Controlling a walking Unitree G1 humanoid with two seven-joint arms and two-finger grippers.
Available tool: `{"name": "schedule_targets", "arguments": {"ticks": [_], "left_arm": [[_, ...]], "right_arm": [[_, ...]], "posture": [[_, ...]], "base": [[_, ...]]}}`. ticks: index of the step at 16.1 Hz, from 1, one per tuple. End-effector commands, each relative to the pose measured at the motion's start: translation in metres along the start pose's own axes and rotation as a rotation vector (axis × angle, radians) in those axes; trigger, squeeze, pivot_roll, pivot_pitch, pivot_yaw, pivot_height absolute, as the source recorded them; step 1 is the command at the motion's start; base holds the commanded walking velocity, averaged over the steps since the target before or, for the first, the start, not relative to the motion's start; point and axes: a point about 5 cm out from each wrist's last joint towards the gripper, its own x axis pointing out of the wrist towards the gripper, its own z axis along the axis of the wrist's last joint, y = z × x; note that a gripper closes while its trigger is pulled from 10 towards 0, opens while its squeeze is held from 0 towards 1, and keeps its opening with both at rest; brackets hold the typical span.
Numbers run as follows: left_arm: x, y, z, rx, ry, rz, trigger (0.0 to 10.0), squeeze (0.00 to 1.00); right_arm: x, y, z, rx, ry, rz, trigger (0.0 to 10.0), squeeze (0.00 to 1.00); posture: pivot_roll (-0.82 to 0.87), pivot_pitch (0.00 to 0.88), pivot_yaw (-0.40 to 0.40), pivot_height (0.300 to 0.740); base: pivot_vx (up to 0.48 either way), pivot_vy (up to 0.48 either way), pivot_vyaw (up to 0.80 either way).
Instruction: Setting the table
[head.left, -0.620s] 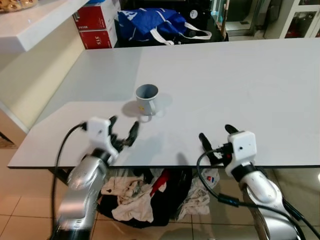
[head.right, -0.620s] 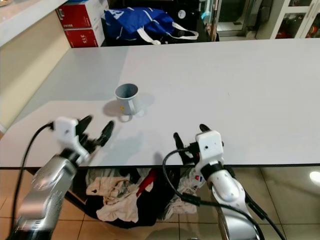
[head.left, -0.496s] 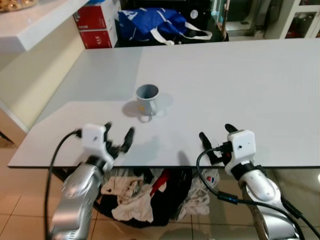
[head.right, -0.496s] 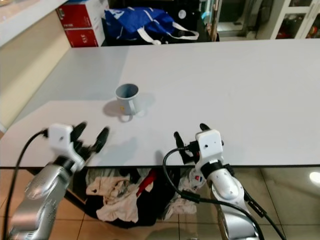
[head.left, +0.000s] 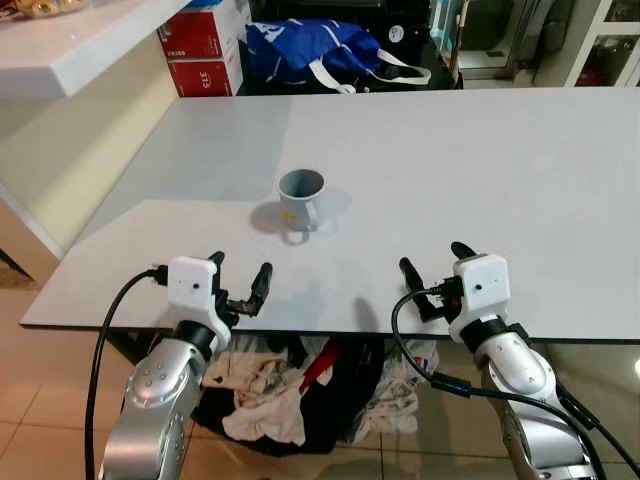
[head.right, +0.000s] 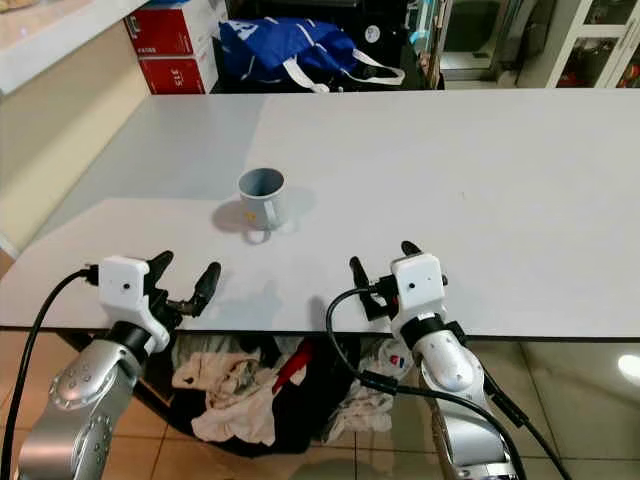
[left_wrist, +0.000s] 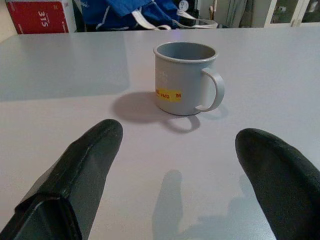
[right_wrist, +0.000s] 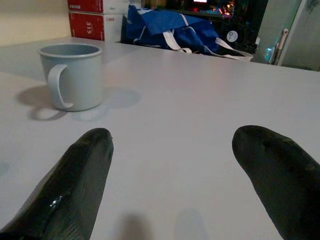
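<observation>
Nearest you, your left gripper and right gripper hover over the white table's near edge, fingers spread, holding nothing. Further in, the grey mug stands upright, handle facing you; beyond the table lies a blue bag.

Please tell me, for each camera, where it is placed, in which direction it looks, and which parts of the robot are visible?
Left and right eye views: on the head, looking forward and down at the white table; both silver arms show, left gripper, right gripper, jaws open.
Left wrist view: looks along its black fingers at the grey handled mug.
Right wrist view: along its fingers, mug aside.
All share the mug and the blue bag.
</observation>
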Motion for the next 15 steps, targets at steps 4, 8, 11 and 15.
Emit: {"name": "schedule_targets", "arguments": {"ticks": [4,8,11,15], "left_arm": [[0.005,-0.006,0.003,-0.001,0.011,-0.015,10.0,0.00],[0.002,0.002,-0.007,-0.014,0.057,0.025,10.0,0.00],[-0.004,0.020,-0.015,0.010,0.086,0.093,10.0,0.00],[0.002,0.020,-0.010,0.044,0.068,0.099,10.0,0.00]], "right_arm": [[0.003,0.005,-0.002,0.012,0.008,0.007,10.0,0.00],[0.002,0.002,-0.003,0.023,0.006,-0.001,10.0,0.00],[-0.001,-0.002,-0.008,0.041,0.028,-0.022,10.0,0.00],[0.000,0.002,-0.008,0.044,0.026,-0.012,10.0,0.00]], "posture": [[-0.06,0.000,0.079,0.740],[-0.07,0.000,0.078,0.740],[-0.06,0.000,0.078,0.740],[-0.07,0.000,0.082,0.740]], "base": [[-0.343,0.339,-0.54],[-0.348,0.335,0.00],[-0.347,0.335,0.00],[0.000,0.000,0.00]]}}
